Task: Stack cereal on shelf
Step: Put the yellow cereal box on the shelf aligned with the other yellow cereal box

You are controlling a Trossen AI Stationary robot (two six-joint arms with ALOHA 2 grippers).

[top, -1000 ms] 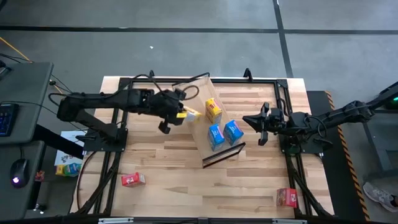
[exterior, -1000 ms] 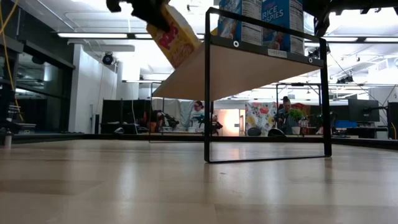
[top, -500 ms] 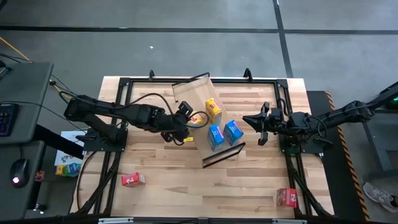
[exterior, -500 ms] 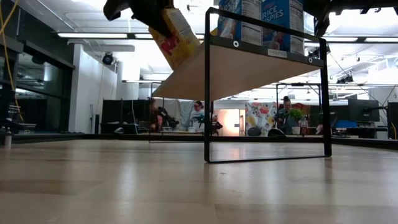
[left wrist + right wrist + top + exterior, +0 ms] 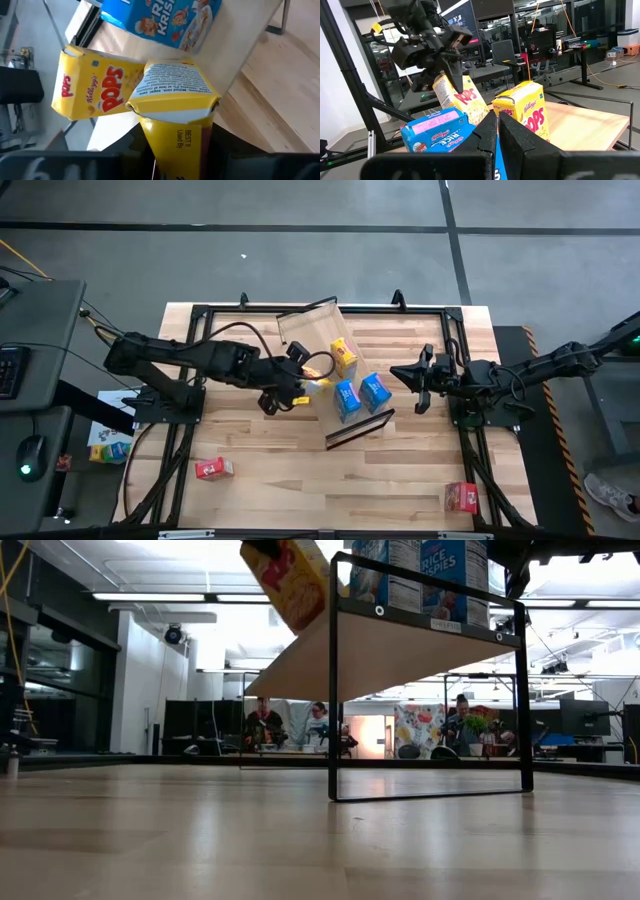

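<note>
My left gripper hangs over the shelf's left edge, shut on a yellow cereal box, which the low view shows as a yellow box high beside the shelf frame. The shelf lies slantwise across the table's middle. On it stand a second yellow box and two blue boxes. Two red boxes lie on the tabletop near its front edge. My right gripper waits shut, right of the shelf. My left gripper pinches the yellow box between its two fingers at one end, the printed side panel facing the wrist. In the right wrist view it comes slanting from above, and the box hangs tilted below; its lower end is hidden behind a blue box.
The shelf's dark end rail lies toward the table's near side and another rail toward the far side. A black frame borders the tabletop. Bare wood stretches between the red boxes. People sit in the room behind.
My left gripper has shifted a little toward the table's near edge, turning at the wrist while keeping hold of the yellow box. The box has travelled with it and stands more upright, close to the shelf's end frame.
</note>
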